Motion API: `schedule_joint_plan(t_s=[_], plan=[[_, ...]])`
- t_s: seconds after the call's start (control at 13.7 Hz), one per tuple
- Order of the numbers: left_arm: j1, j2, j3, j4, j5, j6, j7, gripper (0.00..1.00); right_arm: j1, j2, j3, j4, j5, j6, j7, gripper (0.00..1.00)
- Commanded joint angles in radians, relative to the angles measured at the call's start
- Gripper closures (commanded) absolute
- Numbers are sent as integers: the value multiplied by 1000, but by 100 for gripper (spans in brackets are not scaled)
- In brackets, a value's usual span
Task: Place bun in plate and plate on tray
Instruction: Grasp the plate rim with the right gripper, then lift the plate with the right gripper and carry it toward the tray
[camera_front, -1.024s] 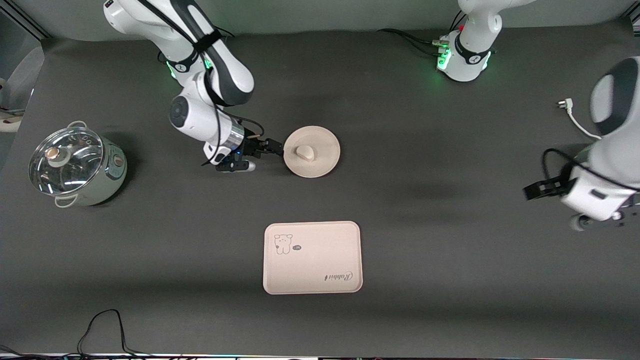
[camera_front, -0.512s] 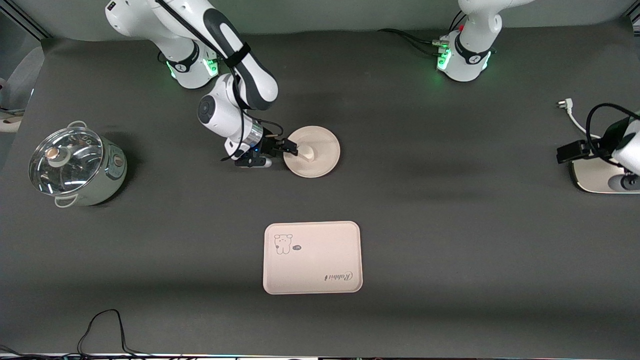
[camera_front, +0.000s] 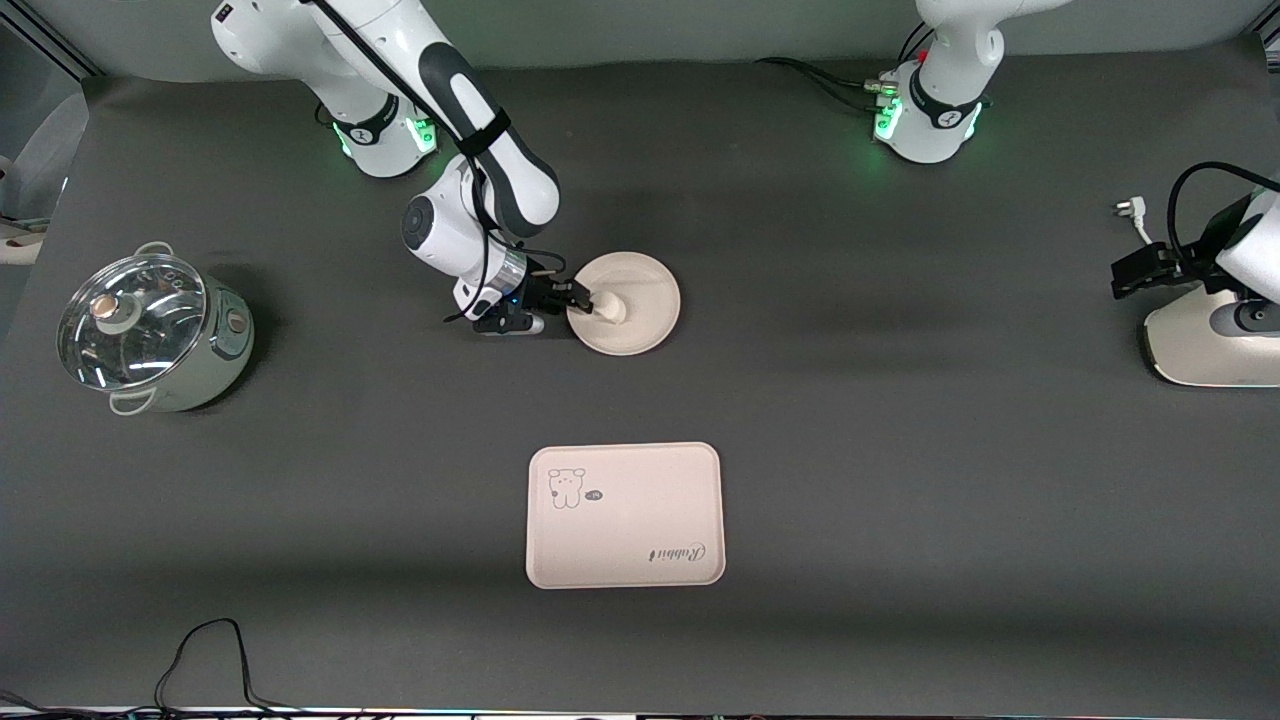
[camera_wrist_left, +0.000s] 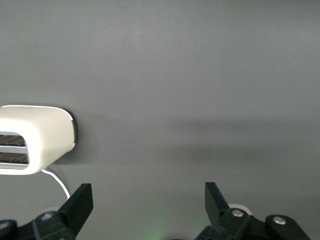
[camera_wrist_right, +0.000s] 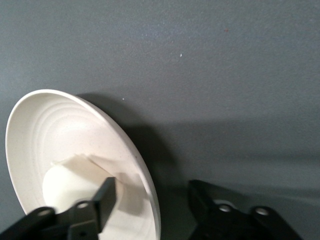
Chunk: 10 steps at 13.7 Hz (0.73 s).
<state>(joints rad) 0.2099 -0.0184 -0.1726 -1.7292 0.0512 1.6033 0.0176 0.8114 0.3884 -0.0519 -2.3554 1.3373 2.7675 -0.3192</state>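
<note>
- The plate (camera_front: 624, 303) sat flat on the dark table (camera_front: 800, 450), about in the middle and closer to the robots' bases than the tray (camera_front: 625, 515).
- The bun (camera_front: 610, 308) lay in the plate, near the middle and a little toward the right arm's end of the table.
- The right gripper (camera_front: 580, 297) was down at the edge of the plate on that side.
- In the right wrist view, its two black fingers (camera_wrist_right: 106, 196) were apart, with the plate's rim (camera_wrist_right: 145, 185) between them.
- One finger was inside the plate, right by the bun (camera_wrist_right: 70, 182). I could not tell if it touched the bun.
- The other finger was outside the plate, over the table.
- The fingers had not closed on the rim.
- The tray lay flat by itself, nearer to the front camera than the plate and well apart from it. It had a small animal drawing and the word "Rabbit" on it.
- The left gripper (camera_front: 1135, 272) waited over the left arm's end of the table, high up and off to one side of a white toaster (camera_front: 1195, 345).
- In the left wrist view, its fingers (camera_wrist_left: 80, 202) were wide apart and held nothing.
- A pot with a glass lid (camera_front: 150, 330) stood at the right arm's end of the table.
</note>
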Motion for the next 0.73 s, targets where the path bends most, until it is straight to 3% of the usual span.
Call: schedule_joint_plan(t_s=[0.0,0.15,0.22,0.66], plan=[[-14,-29,19,-29,-31,-22,21,0,11,9,-6,10,36,12,-43,73],[-9,-28,19,-29,-31,-22,12,0,9,-2,-6,10,37,12,-37,94],[-6,-29,21,-27,-37,-22,15,0,6,-6,-6,10,37,12,-32,100],[0,-29,24,-16,-88,-36,21,0,-3,-39,-14,13,31,0,-29,100]])
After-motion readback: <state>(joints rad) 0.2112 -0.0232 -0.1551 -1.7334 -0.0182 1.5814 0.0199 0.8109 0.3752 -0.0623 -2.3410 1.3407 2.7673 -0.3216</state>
